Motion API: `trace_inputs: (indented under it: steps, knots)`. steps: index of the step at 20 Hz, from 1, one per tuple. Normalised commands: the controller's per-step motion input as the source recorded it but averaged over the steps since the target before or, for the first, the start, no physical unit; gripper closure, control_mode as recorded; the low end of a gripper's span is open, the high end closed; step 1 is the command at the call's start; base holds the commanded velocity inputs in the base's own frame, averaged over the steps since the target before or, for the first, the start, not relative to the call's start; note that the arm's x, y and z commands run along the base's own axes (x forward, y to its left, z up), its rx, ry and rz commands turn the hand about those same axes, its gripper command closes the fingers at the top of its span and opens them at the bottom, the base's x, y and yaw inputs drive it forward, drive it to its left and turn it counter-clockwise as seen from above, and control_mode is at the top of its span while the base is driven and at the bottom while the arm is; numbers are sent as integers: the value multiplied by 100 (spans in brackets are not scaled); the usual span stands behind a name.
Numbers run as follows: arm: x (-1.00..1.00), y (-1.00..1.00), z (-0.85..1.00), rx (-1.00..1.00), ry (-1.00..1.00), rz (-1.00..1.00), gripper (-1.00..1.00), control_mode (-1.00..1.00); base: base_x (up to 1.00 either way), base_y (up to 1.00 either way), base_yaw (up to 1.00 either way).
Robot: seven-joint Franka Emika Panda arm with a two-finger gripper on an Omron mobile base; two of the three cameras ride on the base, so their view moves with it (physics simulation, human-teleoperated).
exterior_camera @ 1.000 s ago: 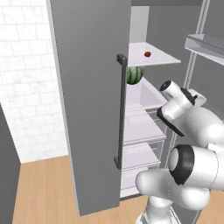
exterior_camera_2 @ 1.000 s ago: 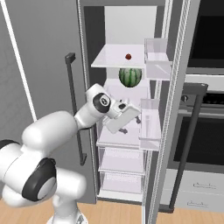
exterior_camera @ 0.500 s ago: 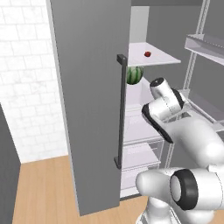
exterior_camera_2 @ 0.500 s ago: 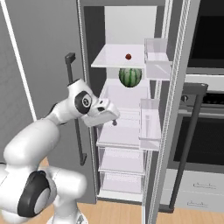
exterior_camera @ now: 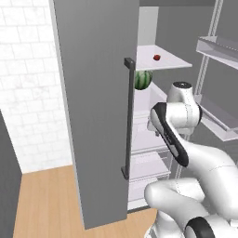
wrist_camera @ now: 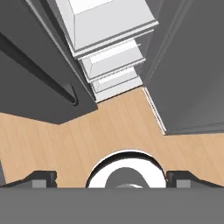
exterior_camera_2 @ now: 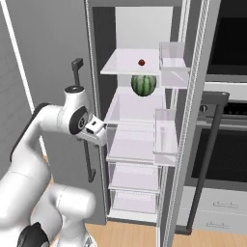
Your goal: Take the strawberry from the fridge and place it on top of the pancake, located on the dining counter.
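Fridge [exterior_camera_2: 144, 29] stood open; strawberry [exterior_camera_2: 142, 62] lay on top shelf [exterior_camera_2: 120, 65], watermelon [exterior_camera_2: 144, 85] on shelf below. Gripper [wrist_camera: 111, 177] spread wide, empty, pointed at wood floor [wrist_camera: 109, 127].

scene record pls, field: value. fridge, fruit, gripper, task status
fridge: right door open, left door closed, white shelves and drawers showing
strawberry: on the top shelf, untouched
watermelon: shelf below the strawberry
gripper: open, empty, pointing down at the wood floor in front of the fridge
arm: folded low at the left door edge, hand well below the strawberry's shelf
task status: strawberry not yet picked
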Motion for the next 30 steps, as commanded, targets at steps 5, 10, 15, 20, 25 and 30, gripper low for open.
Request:
trace_inputs:
  steps: [5, 10, 15, 20, 25, 30]
  knots:
    - [-100, 35, 54, 7, 0, -3, -100, -100, 0, 0, 0]
    - [-79, 11, 59, -9, 5, 3, -100, -100, 0, 0, 0]
    - [-28, -20, 5, -11, 1, 8, -100, -100, 0, 0, 0]
    - [-6, -39, -13, -1, -6, 14, -100, -100, 0, 0, 0]
    - [-2, -9, -4, -2, 0, 15, -100, -100, 0, 0, 0]
    - [0, 0, 0, 0, 0, 0, -100, -100, 0, 0, 0]
